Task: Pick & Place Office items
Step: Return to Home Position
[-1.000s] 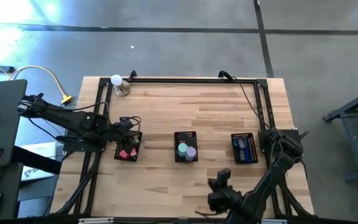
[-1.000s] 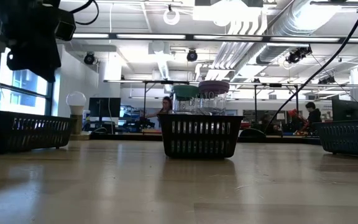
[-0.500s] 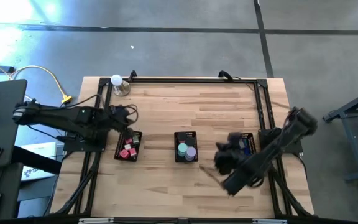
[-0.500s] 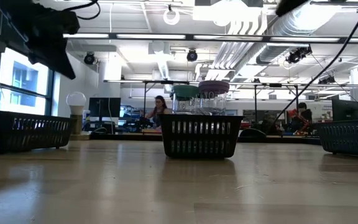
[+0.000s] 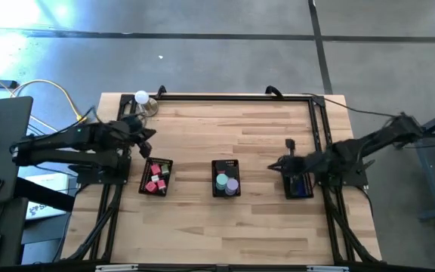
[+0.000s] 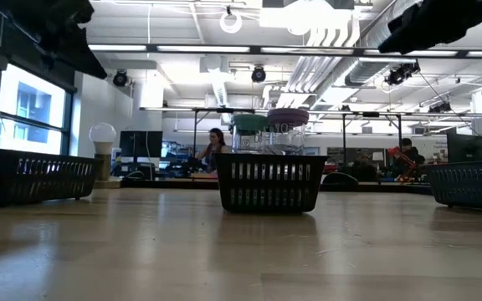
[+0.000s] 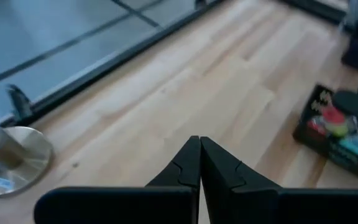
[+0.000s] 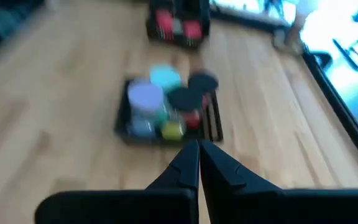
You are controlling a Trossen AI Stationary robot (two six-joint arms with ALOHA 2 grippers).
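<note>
Left wrist view: left tool [image 7: 198,146], two dark fingers pressed flat together with nothing between them. Beyond it lie bare planks of the wooden surface [image 7: 185,81], and the metal base [image 7: 14,158] of the white ball [image 5: 141,97] stands off to one side. Right wrist view: right tool [image 8: 198,149], fingers likewise closed tip to tip and empty, pointing toward the middle tray [image 8: 122,115]. High view: the left tool is held over the surface's left part, between the white ball and the left tray [image 5: 168,168]. The right tool is held between the middle tray and the right tray [image 5: 300,195], just beside the latter, with its arm crossing over that tray's far half. Low view: both arms show only at the upper corners, well above the surface. Contents, left tray: red and pink blocks [image 5: 154,183]. Contents, middle tray: clear jars with a teal lid [image 5: 221,181] and a purple lid [image 5: 232,184] side by side, their tops rising above the rim. Behind them in the same tray are black cylinders [image 8: 185,96], a red piece [image 8: 191,118] and a green bit [image 8: 171,129]. Contents, right tray: dark blue rectangles [image 5: 299,183], partly covered by the right arm. The three trays stand in one row across the middle of the surface, well apart from each other. The white ball stands on its metal base at the far left corner. Room behind: one person [image 6: 216,149] and a second person [image 6: 404,155] farther right.
</note>
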